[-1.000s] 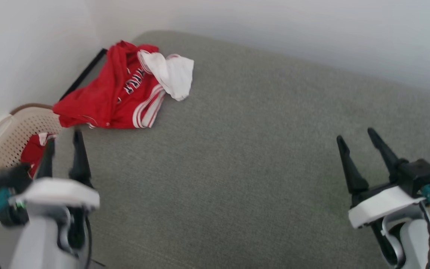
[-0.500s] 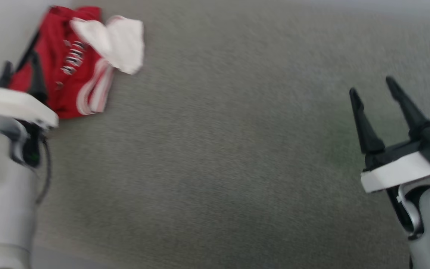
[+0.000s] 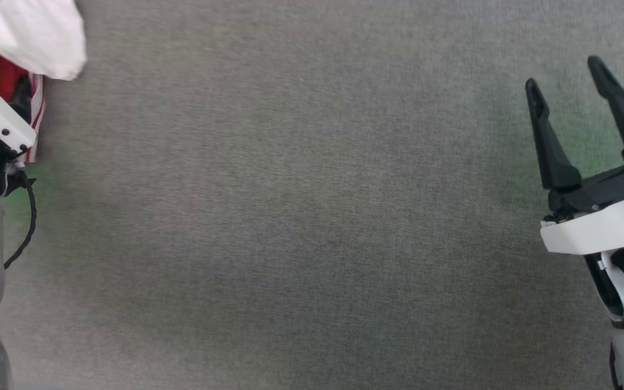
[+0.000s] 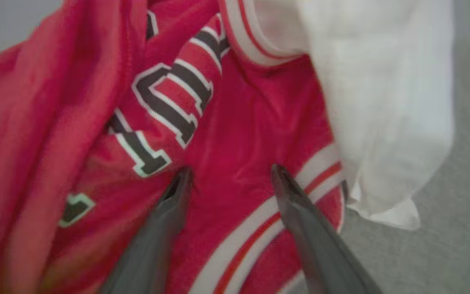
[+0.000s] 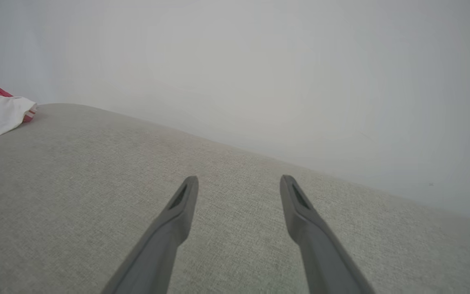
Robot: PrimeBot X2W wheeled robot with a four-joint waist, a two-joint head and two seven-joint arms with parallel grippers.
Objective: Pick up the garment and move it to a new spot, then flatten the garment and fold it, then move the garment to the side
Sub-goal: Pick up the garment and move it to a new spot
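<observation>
At far left of the head view, the garment (image 3: 30, 38) is seen bunched up on the grey upholstered surface (image 3: 301, 216), w/ a white sleeve flopped over the red body. No part of the task can be judged done: nothing is lifted, nothing flattened, no fold made. Pickup is taken to be the step in hand. Relocation, flattening, folding and the final shift to the side are all left.

Left gripper (image 4: 229, 173) is held w/ fingers spread wide and nothing pinched betw. them. In the left wrist view both tips are set over the red fabric just below the black, white-outlined lettering. The red-and-white striped trim runs under the right-hand finger, and the white sleeve lies up and to the right. Whether the tips touch the cloth or hang just above it cannot be told, as the view is blurred.

Right gripper (image 3: 562, 70) is likewise spread and empty, held over bare surface well apart from the garment, which is seen at the far left edge of the right wrist view as a small white-and-red lump. A grab by the left side is judged likelier, since a fold of red cloth near the trim lies betw. its fingers.
</observation>
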